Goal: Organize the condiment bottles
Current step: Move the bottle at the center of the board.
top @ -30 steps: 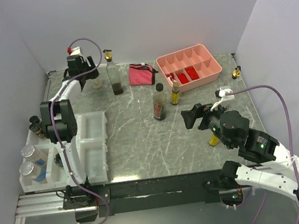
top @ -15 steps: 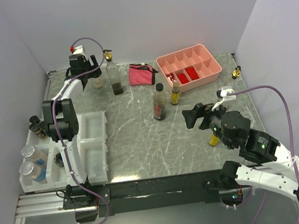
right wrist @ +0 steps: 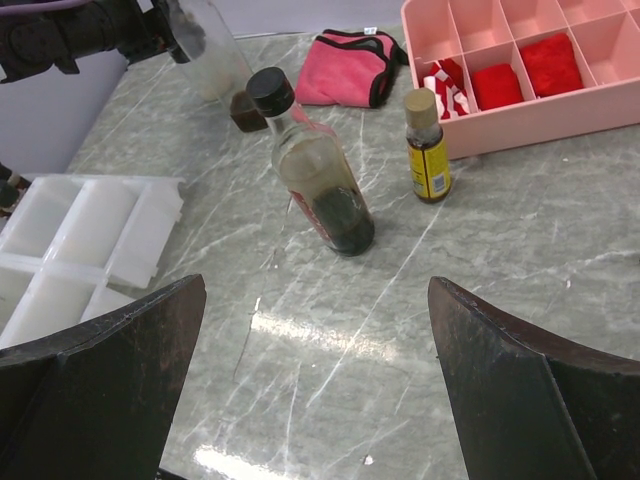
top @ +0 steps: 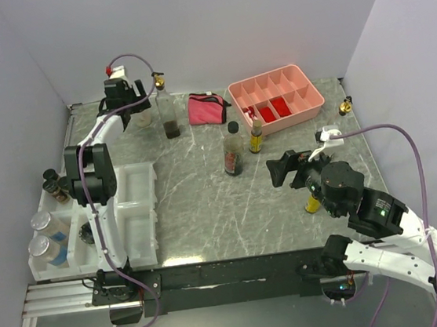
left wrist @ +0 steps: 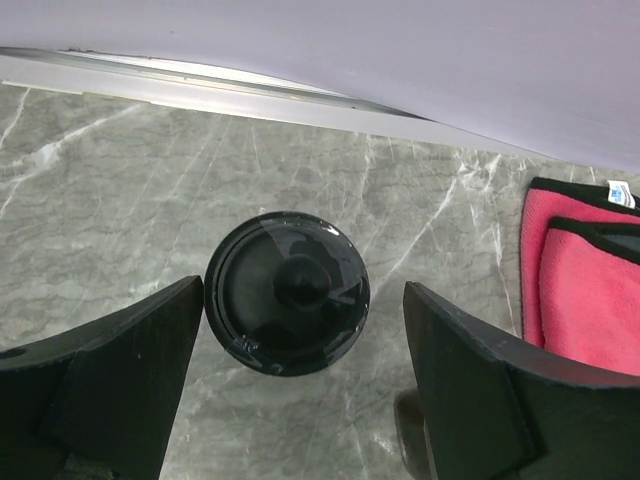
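My left gripper (left wrist: 304, 290) hangs open at the back left over a jar with a black lid (left wrist: 287, 292). The lid sits between the jaws, close to the left finger, with a clear gap on the right. In the top view that left gripper (top: 129, 110) is beside a tall clear bottle with a gold top (top: 167, 110). A black-capped bottle of dark liquid (right wrist: 315, 180) and a small yellow bottle (right wrist: 428, 150) stand mid-table, ahead of my open, empty right gripper (right wrist: 316, 285). Another yellow bottle (top: 312, 202) stands beside the right arm.
A white compartment organizer (top: 137, 212) at the near left holds silver-lidded jars (top: 42, 221) and dark jars (top: 51, 182). A pink pouch (top: 206, 108) and a pink compartment tray (top: 306, 98) lie at the back. A small gold-topped bottle (top: 345, 106) stands at the far right edge.
The left gripper has opened a little wider and shifted slightly to the right over the black-lidded jar. The right arm has hardly moved.
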Tool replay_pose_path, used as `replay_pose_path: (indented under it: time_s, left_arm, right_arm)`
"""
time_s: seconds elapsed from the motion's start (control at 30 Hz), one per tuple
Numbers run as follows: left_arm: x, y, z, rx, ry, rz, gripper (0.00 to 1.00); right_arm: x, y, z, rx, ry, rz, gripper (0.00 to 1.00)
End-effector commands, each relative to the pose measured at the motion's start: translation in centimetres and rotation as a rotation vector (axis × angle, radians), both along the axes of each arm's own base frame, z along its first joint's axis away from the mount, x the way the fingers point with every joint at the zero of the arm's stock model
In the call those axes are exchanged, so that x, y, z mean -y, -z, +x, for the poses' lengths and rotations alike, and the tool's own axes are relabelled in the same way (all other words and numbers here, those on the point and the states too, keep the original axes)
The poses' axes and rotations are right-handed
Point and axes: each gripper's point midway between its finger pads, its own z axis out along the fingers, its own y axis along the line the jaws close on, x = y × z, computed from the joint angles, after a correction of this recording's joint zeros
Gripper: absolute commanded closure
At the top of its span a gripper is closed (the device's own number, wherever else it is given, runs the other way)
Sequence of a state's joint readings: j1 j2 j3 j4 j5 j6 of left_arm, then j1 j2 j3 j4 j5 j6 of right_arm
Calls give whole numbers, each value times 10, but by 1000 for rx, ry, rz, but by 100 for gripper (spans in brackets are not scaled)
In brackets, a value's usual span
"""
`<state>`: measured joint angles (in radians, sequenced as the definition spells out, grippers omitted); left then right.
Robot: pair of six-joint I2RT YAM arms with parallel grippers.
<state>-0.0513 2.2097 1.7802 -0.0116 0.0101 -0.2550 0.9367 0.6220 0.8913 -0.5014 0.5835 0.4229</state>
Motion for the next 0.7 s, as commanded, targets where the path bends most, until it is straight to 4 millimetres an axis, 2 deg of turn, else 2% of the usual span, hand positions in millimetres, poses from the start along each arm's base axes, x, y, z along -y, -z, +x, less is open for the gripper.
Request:
replay_pose_path:
  time_s: [0.0, 0.1, 0.17, 0.2, 0.23, 0.27, 0.3, 0.33, 0.37, 0.4, 0.43, 0.47, 0.53, 0.57, 0.63, 0.67]
  left_arm:
    - [3, -8, 12, 37, 2, 7, 15]
    - [-6, 4, 9, -7, -50, 21, 20]
    - [-8, 1, 9, 1, -58, 25, 30]
    - [-12, -1, 9, 4, -81, 29, 37]
    - [-15, 1, 5, -3, -99, 33, 50]
    - [-17, -11, 4, 20, -115, 32, 56]
    - [-20, -15, 1, 27, -133, 30, 60]
    - [-24, -11, -5, 18, -157, 38, 65]
    - [-26, -24, -9, 36, -167, 35, 67]
    - [-28, -29, -12, 42, -184, 30, 70]
    - [-35, -29, -17, 35, -220, 37, 78]
    - [-38, -37, -23, 35, -243, 38, 83]
    - [-48, -37, -34, 17, -313, 36, 99]
    - [-52, -47, -40, 28, -338, 33, 99]
    - [-60, -36, -59, -33, -411, 23, 99]
    - [-71, -49, -68, -10, -478, 28, 99]
  right_arm:
    - [6, -12, 3, 36, 32, 15, 0]
    - [8, -13, 3, 37, 36, 15, 0]
    - [8, -12, 3, 37, 37, 16, 0]
    - [8, -12, 2, 37, 37, 19, 0]
    - [8, -12, 2, 36, 36, 19, 0]
    - [8, -12, 2, 36, 36, 22, 0]
    - [8, -12, 2, 36, 36, 19, 0]
    - [8, -11, 2, 33, 31, 20, 0]
    - [8, -11, 2, 33, 32, 22, 0]
    - [7, -12, 2, 34, 31, 26, 0]
    - [7, -13, 1, 35, 26, 29, 0]
    - [6, -14, 1, 36, 23, 33, 0]
    - [6, -15, 0, 36, 15, 40, 0]
    - [6, -15, -1, 37, 12, 42, 0]
    - [6, -16, -2, 38, 8, 47, 0]
    - [6, -15, -3, 33, 7, 45, 0]
